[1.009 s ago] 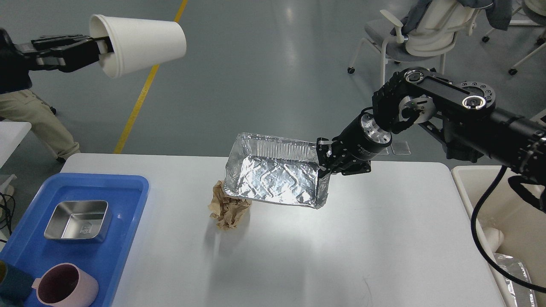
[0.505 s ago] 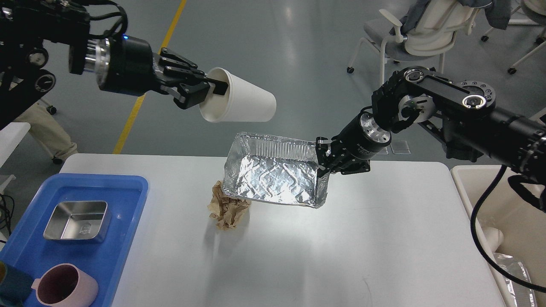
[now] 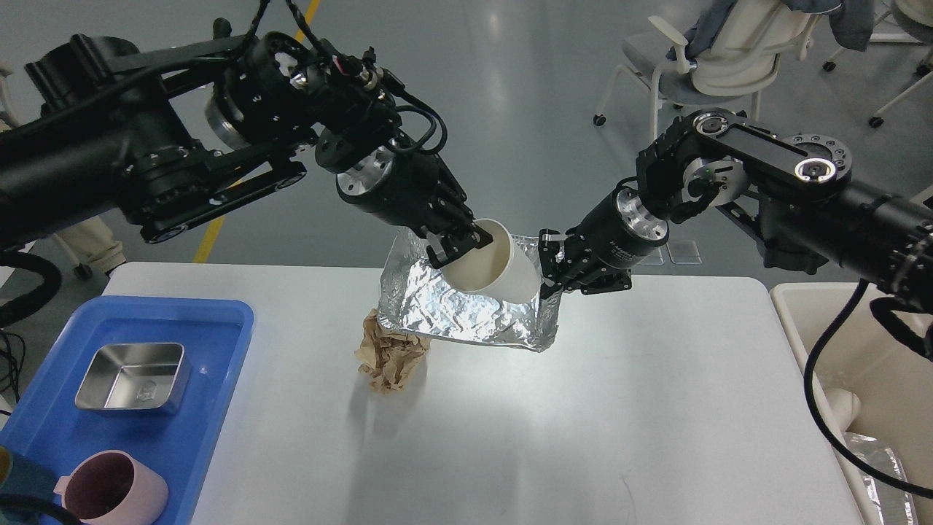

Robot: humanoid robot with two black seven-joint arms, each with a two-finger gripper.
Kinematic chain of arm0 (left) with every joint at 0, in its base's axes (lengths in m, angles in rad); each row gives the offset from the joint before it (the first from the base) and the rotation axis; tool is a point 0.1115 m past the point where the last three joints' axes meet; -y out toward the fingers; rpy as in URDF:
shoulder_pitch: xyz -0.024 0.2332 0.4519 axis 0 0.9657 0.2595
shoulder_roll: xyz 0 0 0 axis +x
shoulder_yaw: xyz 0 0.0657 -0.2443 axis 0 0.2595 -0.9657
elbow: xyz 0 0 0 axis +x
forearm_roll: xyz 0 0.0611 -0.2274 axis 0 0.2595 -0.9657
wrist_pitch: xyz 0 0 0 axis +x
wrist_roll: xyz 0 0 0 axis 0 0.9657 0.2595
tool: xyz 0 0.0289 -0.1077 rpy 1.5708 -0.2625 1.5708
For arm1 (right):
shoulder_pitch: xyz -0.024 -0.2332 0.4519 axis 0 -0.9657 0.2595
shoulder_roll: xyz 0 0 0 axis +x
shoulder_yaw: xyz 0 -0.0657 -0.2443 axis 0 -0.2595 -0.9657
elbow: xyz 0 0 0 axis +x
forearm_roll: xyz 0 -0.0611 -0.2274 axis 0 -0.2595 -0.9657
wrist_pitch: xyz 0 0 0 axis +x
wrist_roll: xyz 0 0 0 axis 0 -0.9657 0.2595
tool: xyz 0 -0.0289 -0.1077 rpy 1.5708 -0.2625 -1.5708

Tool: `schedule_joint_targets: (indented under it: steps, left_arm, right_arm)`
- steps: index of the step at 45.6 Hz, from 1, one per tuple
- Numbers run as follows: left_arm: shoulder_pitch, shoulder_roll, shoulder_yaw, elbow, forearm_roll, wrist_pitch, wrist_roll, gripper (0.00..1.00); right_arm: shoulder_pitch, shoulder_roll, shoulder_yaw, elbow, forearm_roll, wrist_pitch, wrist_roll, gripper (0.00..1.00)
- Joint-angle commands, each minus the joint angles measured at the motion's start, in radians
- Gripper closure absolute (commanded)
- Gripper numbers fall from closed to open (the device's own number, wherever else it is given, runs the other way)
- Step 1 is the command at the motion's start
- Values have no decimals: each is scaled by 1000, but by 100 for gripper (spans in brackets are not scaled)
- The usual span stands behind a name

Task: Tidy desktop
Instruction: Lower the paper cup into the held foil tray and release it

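White and matte, the wide rectangular worktop [image 3: 583,408] with rounded corners fills the lower part of the head view, and most of the other things near it stand on it or hang above it. The left gripper [image 3: 453,244] reaches in from the upper left with its jaws clenched on the rim of a white paper cup [image 3: 499,264], which is tilted with its open mouth toward the gripper and its base down inside a crinkled silver foil tray [image 3: 466,310]. The right gripper [image 3: 548,271] comes in from the right, jaws grasping the right-hand edge of the foil tray, which is lifted and tipped so that its inside faces the camera. Just below the tray's left corner a crumpled ball of brown paper [image 3: 390,357] lies on the worktop. At the left edge sits a blue plastic tray [image 3: 211,364] holding a small rectangular steel container [image 3: 131,377] and a pink mug [image 3: 109,488]. A beige plastic bin [image 3: 885,364] stands beside the worktop's right end.
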Motion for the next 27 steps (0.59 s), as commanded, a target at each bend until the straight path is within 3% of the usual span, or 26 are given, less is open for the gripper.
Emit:
schedule_joint_targets:
  steps: [1,6,11,21,27]
  left_arm:
    - [1,-75,1,63,0,3,0,98]
    - [5,-111,3,84,-1,11,0,96]
    - [13,-118,1,89,-5,14,3,88]
    - [25,-112,-14,89,-15,16,23,58]
    - [25,-106,-16,89,-87,32,26,23]
  right_arm:
    - [-1,-1,5,2,0,1,0,100]
    - [-1,-2,5,1,0,1,0,100]
    - [-1,-2,5,2,0,1,0,100]
    - [-1,-4,8,1,0,3,0,100]
    - [-3,-4,8,1,0,3,0,100]
